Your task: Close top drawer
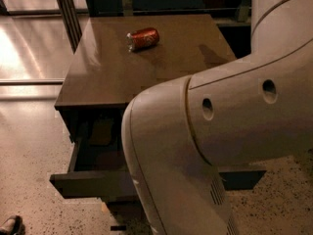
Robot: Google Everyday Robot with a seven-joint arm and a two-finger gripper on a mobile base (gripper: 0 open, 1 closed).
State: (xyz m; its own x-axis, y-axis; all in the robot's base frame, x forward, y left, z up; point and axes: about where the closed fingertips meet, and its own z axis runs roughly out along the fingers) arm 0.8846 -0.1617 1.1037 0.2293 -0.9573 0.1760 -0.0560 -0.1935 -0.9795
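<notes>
The top drawer (pixel 90 182) of the brown-topped cabinet (pixel 117 72) stands pulled out toward me, its dark flat front panel running along the lower part of the camera view. Its dim inside shows at the left. My white arm (pixel 220 141) fills the right and centre of the view and covers the drawer's middle. The gripper is hidden behind or below the arm and does not show.
A red drink can (pixel 143 38) lies on its side on the cabinet top near the back. A metal post (pixel 68 13) rises at the cabinet's back left. Speckled floor (pixel 29 146) lies to the left, with a dark object (pixel 10 225) at the bottom left corner.
</notes>
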